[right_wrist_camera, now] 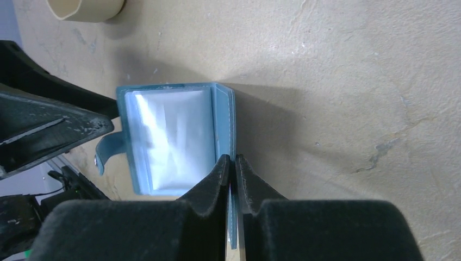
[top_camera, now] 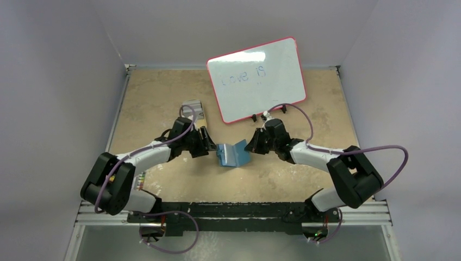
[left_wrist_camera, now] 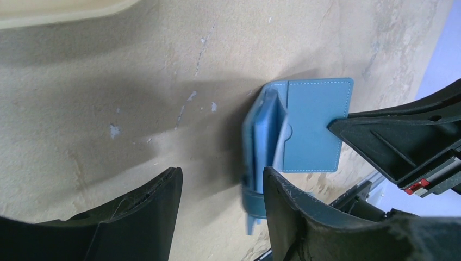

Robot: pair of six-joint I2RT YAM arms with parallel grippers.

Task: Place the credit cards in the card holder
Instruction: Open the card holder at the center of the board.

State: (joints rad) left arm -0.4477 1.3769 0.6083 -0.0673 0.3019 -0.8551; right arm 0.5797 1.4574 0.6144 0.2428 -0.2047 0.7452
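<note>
The teal card holder stands part-open in a V at the table's middle. My right gripper is shut on its right cover; in the right wrist view the gripper pinches that cover's edge, and the card holder's pale clear sleeves and snap tab show. My left gripper is open and empty at the holder's left edge. In the left wrist view the gripper has its right finger beside the card holder. The grey-silver credit cards lie behind the left gripper and are out of both wrist views.
A pink-framed whiteboard lies at the back. A tan tray rim shows at the top of the left wrist view and of the right wrist view. A small striped card lies by the left arm's base.
</note>
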